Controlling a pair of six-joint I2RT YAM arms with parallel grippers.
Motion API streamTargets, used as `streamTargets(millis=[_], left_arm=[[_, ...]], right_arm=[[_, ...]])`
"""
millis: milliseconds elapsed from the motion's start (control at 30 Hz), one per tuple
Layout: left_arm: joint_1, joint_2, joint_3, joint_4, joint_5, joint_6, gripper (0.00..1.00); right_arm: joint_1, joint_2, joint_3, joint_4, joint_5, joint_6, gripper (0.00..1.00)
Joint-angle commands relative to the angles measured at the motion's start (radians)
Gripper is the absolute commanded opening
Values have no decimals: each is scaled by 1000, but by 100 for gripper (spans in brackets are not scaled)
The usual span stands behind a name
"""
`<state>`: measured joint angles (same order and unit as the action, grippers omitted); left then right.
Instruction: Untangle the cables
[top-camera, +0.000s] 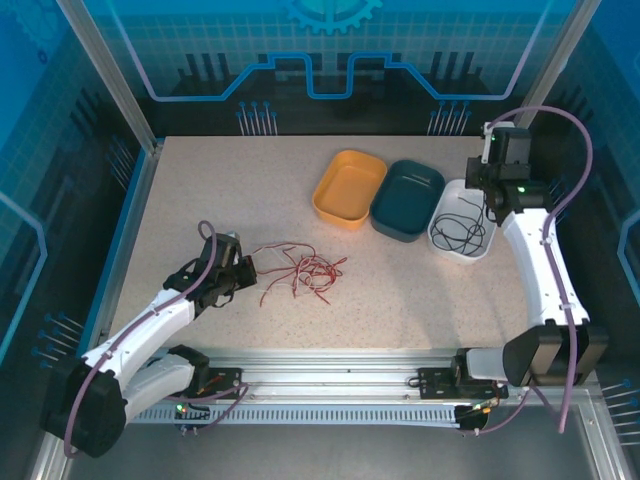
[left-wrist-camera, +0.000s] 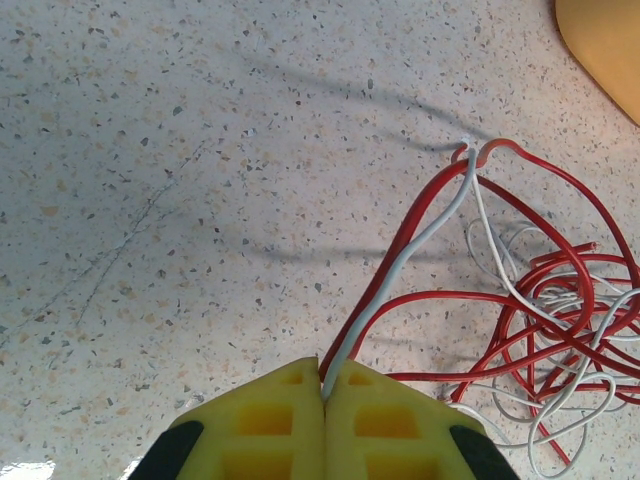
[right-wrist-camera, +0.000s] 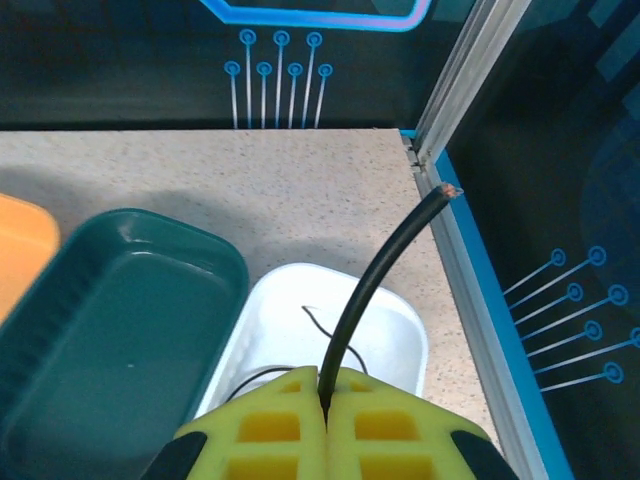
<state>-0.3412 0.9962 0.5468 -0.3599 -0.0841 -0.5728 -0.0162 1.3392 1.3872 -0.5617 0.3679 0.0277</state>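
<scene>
The left jaws are pressed together on a white strand (left-wrist-camera: 420, 236), with a red one running into the same seam. They sit at the left edge of the loose red and white cable tangle (top-camera: 305, 272), which lies on the speckled surface (top-camera: 200, 190) left of centre. The right jaws, above the white tray (right-wrist-camera: 415, 330) at the far right, pinch a black cable (right-wrist-camera: 375, 272) whose cut end sticks up, while more black cable (top-camera: 458, 232) lies in that tray beside the teal tray (top-camera: 408, 195) and orange tray (top-camera: 350, 185).
</scene>
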Motion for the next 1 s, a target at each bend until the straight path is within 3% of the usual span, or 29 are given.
streamTargets(millis=[0, 333, 733, 967], left_arm=[[12, 5, -21, 19, 17, 7, 0], [12, 7, -33, 14, 3, 7, 0], [11, 79, -4, 19, 0, 8, 0], [12, 150, 14, 27, 4, -5, 0]], right_arm=[[33, 20, -2, 83, 134, -50, 0], [55, 193, 40, 164, 306, -79, 0], [15, 359, 62, 263, 292, -83, 0], [-62, 479, 134, 276, 225, -68, 0]])
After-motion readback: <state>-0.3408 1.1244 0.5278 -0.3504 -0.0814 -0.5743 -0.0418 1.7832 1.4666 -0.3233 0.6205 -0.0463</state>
